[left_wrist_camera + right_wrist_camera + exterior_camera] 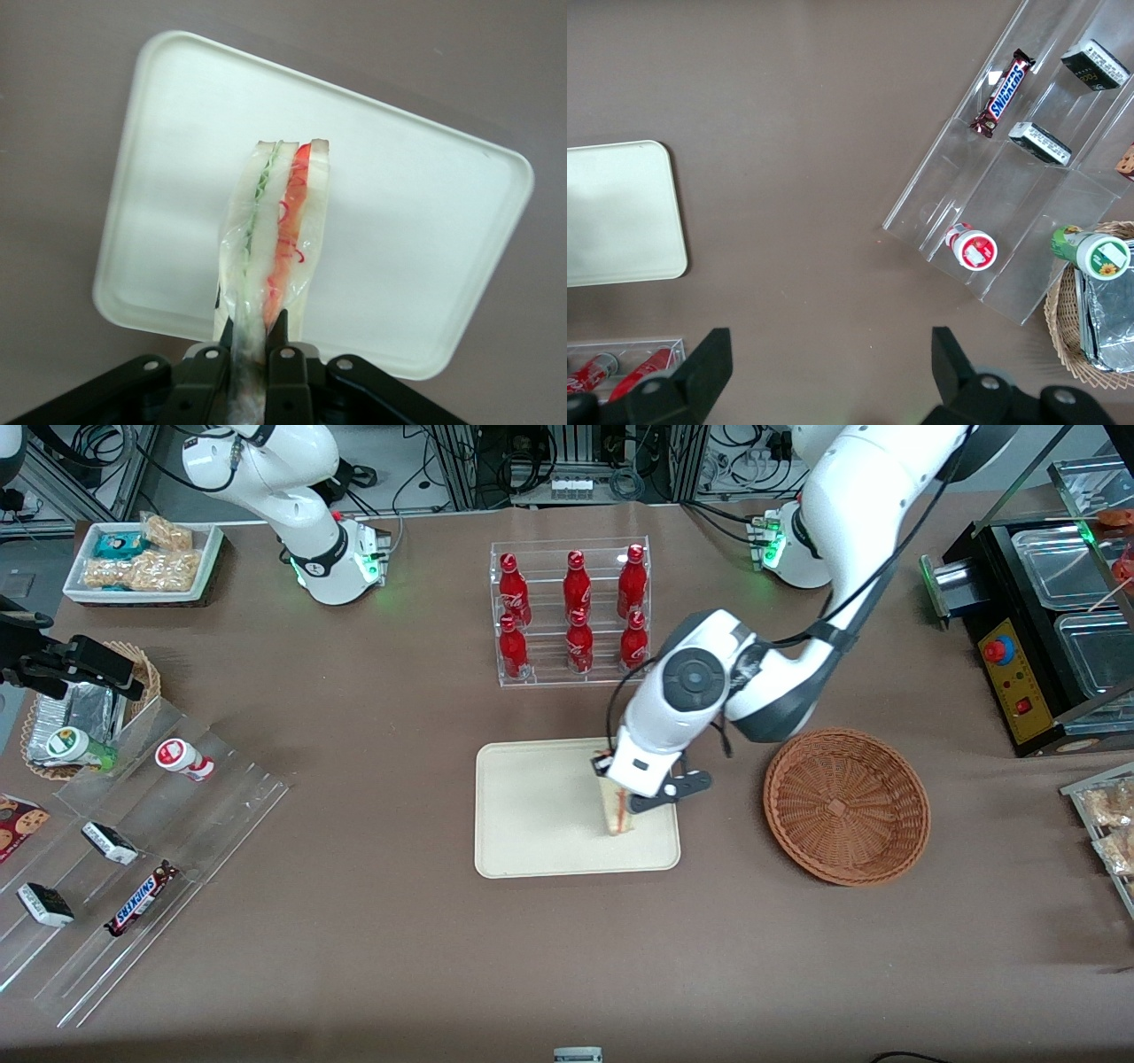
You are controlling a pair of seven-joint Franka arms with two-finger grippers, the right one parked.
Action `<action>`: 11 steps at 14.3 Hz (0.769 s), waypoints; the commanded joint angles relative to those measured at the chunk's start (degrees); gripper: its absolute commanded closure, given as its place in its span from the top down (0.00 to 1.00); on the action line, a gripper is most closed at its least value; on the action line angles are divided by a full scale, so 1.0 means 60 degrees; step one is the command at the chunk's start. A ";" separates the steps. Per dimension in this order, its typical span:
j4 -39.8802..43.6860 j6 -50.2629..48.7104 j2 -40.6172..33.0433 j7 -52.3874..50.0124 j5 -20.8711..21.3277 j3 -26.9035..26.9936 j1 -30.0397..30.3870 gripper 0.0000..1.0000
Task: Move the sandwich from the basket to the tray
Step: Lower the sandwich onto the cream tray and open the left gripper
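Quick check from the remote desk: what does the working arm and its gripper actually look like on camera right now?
The working arm has glossy white shells with dark grey joint sections and a round grey cap on the wrist joint. Black cables run along it, and a green light glows at its base. Over the tray, the gripper is black with small silver screws on narrow black fingers.

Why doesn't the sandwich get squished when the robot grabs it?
The sandwich probably is squishy: it looks like soft bread in thin clear wrap. The gripper pinches only one narrow end, over the tray. Held up in the air, it may tip once released.
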 commanded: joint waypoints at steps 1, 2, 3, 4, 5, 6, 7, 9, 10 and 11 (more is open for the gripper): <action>0.0818 -0.0042 0.0747 -0.0123 0.0876 0.0005 -0.0596 0.12; 0.0803 0.0147 0.0865 -0.0109 0.1126 0.0005 -0.0786 0.12; 0.0774 0.0338 0.0953 -0.0123 0.1244 0.0005 -0.0846 0.12; 0.0759 0.0456 0.1084 -0.0109 0.1289 0.0005 -0.0934 0.13; 0.0774 0.0529 0.1173 -0.0108 0.1333 0.0019 -0.1051 0.13; 0.0774 0.0660 0.1275 -0.0123 0.1551 0.0019 -0.1124 0.13; 0.0774 0.0749 0.1392 -0.0152 0.1698 0.0019 -0.1139 0.14; 0.0745 0.0852 0.1568 -0.0152 0.1802 0.0034 -0.1154 0.18; 0.0744 0.0910 0.1670 -0.0152 0.1802 0.0034 -0.1140 0.21; 0.0744 0.0940 0.1701 -0.0152 0.1802 0.0034 -0.1140 0.36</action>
